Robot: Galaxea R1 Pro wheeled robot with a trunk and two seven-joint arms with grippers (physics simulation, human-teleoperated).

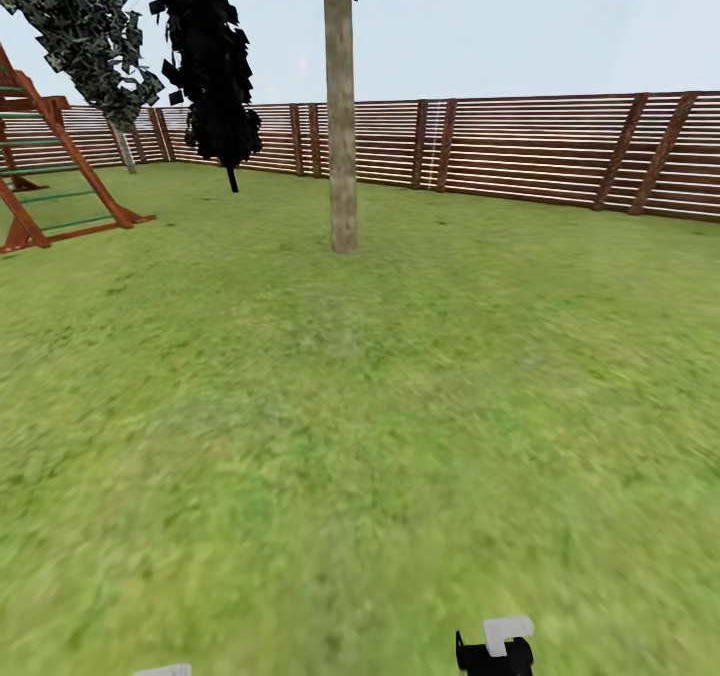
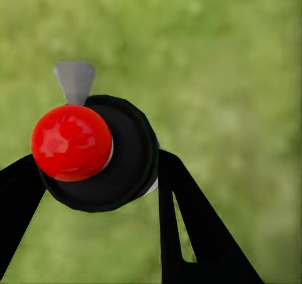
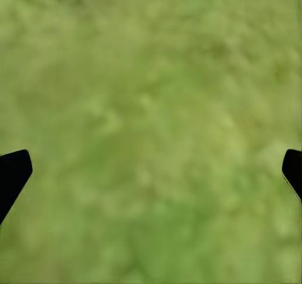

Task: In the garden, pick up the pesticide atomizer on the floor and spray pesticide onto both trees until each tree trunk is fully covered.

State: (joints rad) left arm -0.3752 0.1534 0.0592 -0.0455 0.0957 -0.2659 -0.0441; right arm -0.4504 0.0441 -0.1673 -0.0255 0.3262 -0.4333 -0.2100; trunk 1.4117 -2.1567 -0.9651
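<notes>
Head cam wide, wrist cams tight on the grass

Head cam looks forward and down over the lawn, tree trunk far off around 12 o'clock, fence behind. Both wrist cams aim along their fingers, near that same lawn.

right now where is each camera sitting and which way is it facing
Head view: on the robot's head, facing forward and down across the lawn to a tree trunk and slat fence; right claw at the bottom edge.
Left wrist view: by the left claw, shut on the pesticide atomizer, grass behind.
Right wrist view: by the open right claw, facing bare grass.
All three share the lawn.
</notes>
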